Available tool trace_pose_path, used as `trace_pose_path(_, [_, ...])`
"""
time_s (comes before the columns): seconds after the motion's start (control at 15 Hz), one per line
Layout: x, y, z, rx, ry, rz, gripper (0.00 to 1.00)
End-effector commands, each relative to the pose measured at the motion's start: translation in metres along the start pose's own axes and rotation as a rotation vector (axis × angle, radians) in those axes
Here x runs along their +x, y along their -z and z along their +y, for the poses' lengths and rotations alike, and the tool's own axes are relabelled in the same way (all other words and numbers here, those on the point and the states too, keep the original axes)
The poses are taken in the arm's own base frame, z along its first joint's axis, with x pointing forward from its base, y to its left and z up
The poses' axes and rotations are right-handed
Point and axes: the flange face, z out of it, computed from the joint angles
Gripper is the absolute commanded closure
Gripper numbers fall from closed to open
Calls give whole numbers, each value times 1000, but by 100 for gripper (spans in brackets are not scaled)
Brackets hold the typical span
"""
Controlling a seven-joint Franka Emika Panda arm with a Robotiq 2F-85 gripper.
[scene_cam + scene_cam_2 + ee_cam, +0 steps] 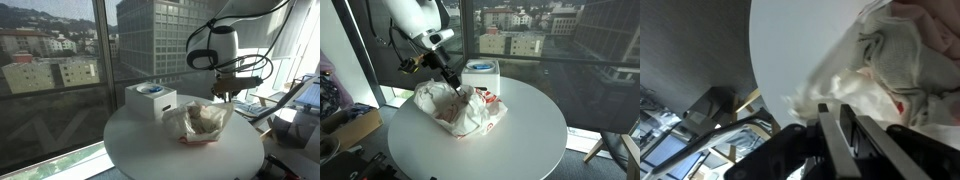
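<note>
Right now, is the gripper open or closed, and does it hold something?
Gripper: almost closed, tips at the plastic bag; whether it grips it cannot be told.

A round white counter point(150, 152) carries a small white square box with a blue-marked top point(150, 98) near its window-side edge. Beyond the counter, grey city buildings point(150, 30) show through glass. A brown cardboard box point(350, 125) sits low beside the counter.

Crumpled white plastic bag point(460, 110), red markings, heaped on round white table point(532, 142)
</note>
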Motion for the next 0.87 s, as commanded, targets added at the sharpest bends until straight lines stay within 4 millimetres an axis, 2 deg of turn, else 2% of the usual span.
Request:
trace_pose_path(0.0, [-4, 3, 5, 112, 160, -21, 48])
trace_pose_path(0.4, [-27, -3, 3, 225, 454, -57, 1])
trace_pose_path(0.47, [-31, -9, 1, 236, 509, -50, 0])
trace_pose_path(0.8, [-46, -15, -3, 335, 731, -34, 0])
